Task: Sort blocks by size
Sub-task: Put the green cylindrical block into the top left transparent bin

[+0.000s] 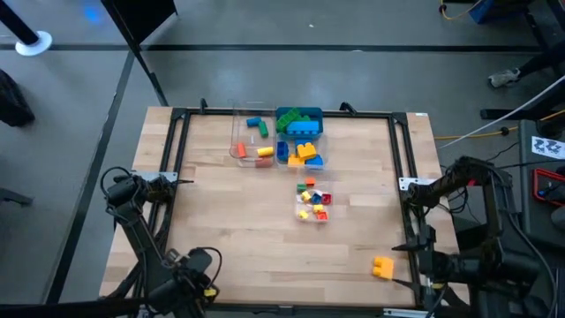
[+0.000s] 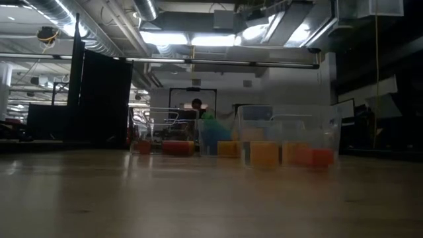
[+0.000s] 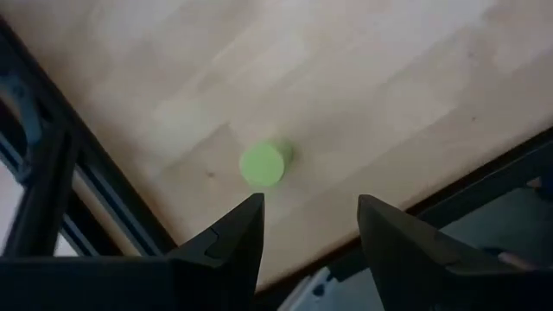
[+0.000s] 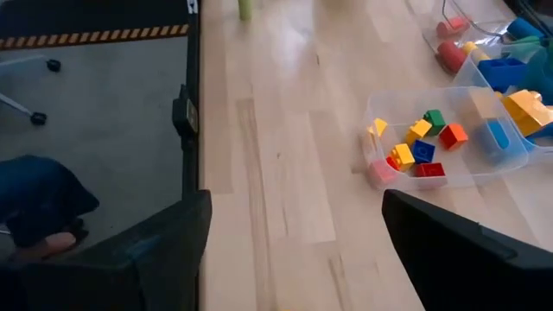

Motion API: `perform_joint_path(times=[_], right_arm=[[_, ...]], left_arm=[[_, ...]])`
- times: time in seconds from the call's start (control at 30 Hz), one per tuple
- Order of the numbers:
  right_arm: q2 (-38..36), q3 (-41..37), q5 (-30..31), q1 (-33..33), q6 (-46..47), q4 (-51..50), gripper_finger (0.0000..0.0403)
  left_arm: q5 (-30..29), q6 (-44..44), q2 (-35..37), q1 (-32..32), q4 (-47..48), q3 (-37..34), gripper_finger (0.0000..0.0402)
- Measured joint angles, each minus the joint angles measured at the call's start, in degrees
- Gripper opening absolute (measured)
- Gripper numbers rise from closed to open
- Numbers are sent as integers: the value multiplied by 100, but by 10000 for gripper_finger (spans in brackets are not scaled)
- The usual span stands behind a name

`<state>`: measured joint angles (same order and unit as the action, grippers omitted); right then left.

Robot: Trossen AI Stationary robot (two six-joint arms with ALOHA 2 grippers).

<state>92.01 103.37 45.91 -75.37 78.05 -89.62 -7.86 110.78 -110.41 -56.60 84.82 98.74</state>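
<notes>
Blocks mostly sit sorted in tubs [image 1: 311, 205] mid-table. I see one yellow block [image 1: 382, 267] loose near the table's front right, just beside my right hand [image 4: 294, 250], open and empty; left hand [image 3: 309, 226], part-open, hovers over a green block [image 3: 263, 164].

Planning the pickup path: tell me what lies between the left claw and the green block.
Nothing: bare wood table separates left claw from green block, in left wrist view.
</notes>
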Motion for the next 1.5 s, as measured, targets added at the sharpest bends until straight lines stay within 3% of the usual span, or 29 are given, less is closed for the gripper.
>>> perform_joint_path(times=[0.2,0.47,1.17,1.5], right_arm=[[115,0,-44,0,-23,0,342],[124,0,-46,0,-27,15,342],[122,0,-46,0,-75,127,342],[122,0,-47,0,-77,129,342]], left_arm=[[7,596,-2,-13,15,0,171],[156,595,-23,-6,-13,-9,171],[353,925,-39,1,-1139,-1432,171],[459,881,-39,3,-1251,-1589,171]])
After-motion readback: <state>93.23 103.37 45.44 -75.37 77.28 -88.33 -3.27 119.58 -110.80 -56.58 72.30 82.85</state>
